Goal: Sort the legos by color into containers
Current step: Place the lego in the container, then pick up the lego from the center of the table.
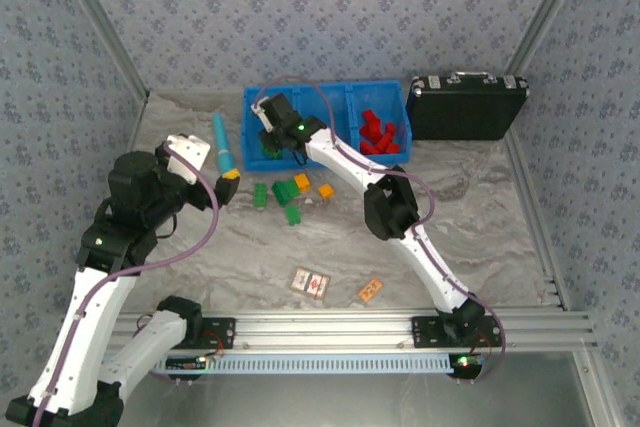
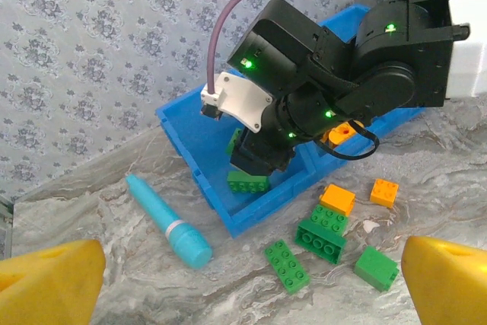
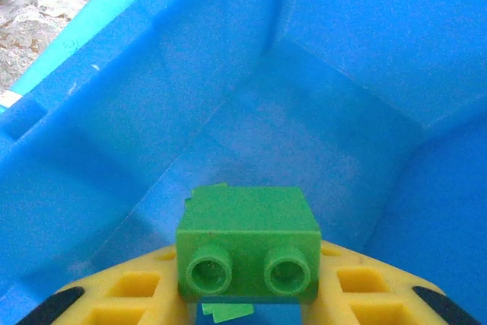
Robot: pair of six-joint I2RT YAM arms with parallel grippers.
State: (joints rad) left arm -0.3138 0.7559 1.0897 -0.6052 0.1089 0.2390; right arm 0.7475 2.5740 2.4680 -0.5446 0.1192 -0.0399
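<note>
The blue tray (image 1: pixel 330 88) stands at the back of the table. My right gripper (image 1: pixel 272 143) reaches down into its left compartment, shut on a green lego (image 3: pixel 247 245) held just above the blue floor (image 3: pixel 327 135). Another green lego (image 2: pixel 248 182) lies in that compartment below it. Red legos (image 1: pixel 378 134) fill the right compartment. An orange lego (image 2: pixel 340 133) shows in the middle one. In front of the tray lie loose green legos (image 2: pixel 288 266) (image 2: pixel 375 267) and orange legos (image 2: pixel 337 198) (image 2: pixel 384 192). My left gripper (image 2: pixel 251 283) hovers open, near them, holding nothing.
A teal tube (image 1: pixel 223 145) lies left of the tray, close to my left gripper. A black briefcase (image 1: pixel 467 107) stands to the right of the tray. Two printed cards (image 1: pixel 310 282) (image 1: pixel 370 291) lie near the table's front edge.
</note>
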